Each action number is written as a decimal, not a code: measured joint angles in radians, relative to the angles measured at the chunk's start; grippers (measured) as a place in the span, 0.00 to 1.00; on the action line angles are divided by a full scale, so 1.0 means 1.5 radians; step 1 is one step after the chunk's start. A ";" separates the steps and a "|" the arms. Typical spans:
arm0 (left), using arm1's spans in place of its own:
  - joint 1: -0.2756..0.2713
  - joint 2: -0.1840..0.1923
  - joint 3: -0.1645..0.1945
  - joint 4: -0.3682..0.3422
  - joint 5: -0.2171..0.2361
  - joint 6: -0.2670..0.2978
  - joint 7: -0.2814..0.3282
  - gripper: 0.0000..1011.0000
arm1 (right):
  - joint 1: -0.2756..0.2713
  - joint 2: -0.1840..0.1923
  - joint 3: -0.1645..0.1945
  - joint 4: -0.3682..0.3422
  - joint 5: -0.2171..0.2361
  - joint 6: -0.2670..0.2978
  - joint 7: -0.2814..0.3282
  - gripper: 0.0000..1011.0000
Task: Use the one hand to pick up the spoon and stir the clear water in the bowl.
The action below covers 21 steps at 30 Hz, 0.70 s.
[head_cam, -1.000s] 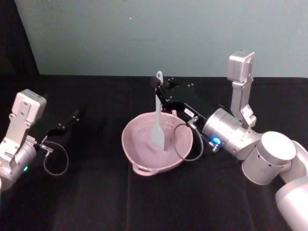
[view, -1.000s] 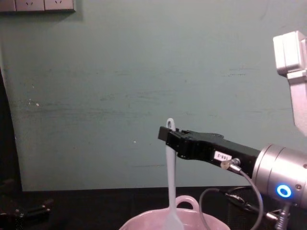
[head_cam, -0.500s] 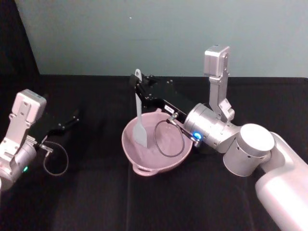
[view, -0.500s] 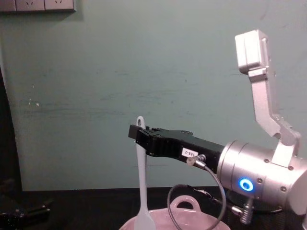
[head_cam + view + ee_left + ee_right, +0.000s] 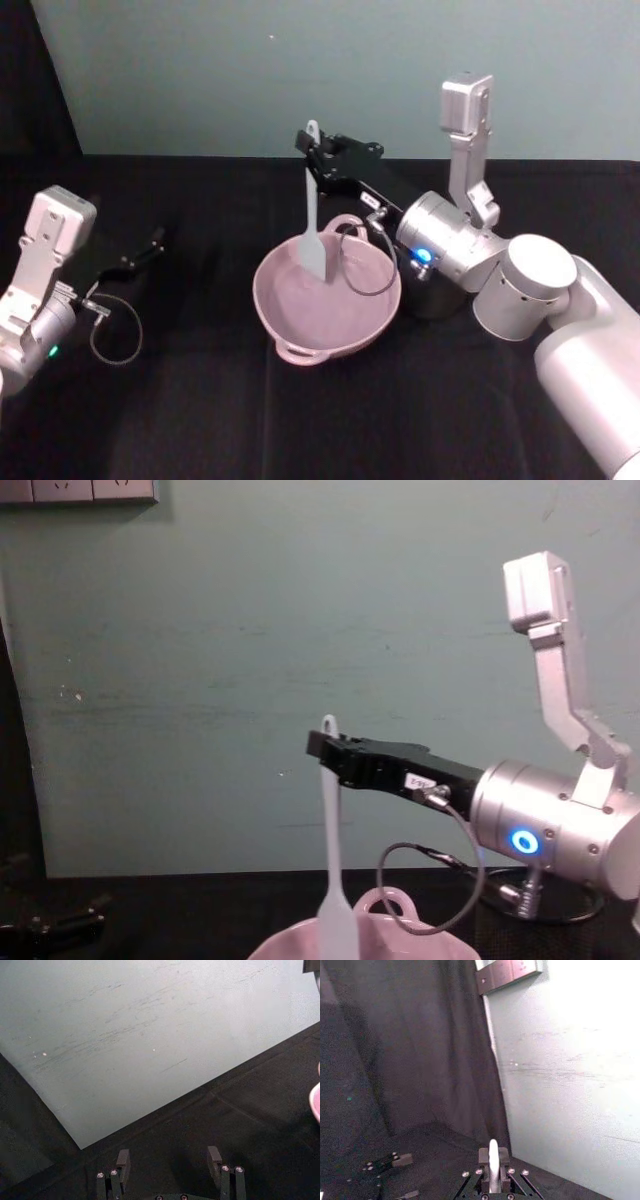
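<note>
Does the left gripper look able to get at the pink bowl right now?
Probably yes: the left gripper is open left of the bowl, bare cloth between; the right gripper holds the spoon over the bowl's far side.

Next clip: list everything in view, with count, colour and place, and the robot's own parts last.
spoon: one, white, upright, head down in the bowl
bowl: one, pale pink, middle of the table
water: pale glossy surface in the bowl, hard to make out
table: one, black cloth
wall: teal, behind the table
socket plates: a row, pale grey, high on the wall
curtain: black, far left
right gripper: black, shut on the spoon's handle near its top, above the bowl
left gripper: black, open, parked low at the table's left
</note>
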State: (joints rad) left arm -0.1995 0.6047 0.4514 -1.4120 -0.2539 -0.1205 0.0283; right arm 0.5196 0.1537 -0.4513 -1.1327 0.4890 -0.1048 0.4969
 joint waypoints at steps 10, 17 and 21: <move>0.000 0.000 0.000 0.000 0.000 0.000 0.000 1.00 | -0.038 0.034 0.021 -0.057 0.001 0.009 -0.013 0.12; 0.000 0.000 0.000 0.000 0.000 0.000 0.000 1.00 | -0.076 0.056 0.025 -0.111 0.000 0.018 -0.020 0.12; 0.000 0.000 0.000 0.000 0.000 0.000 0.000 1.00 | -0.093 0.062 0.022 -0.136 0.000 0.021 -0.020 0.12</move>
State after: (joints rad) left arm -0.1996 0.6047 0.4514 -1.4119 -0.2539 -0.1205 0.0283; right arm 0.3805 0.2471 -0.4189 -1.3370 0.4884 -0.0740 0.4666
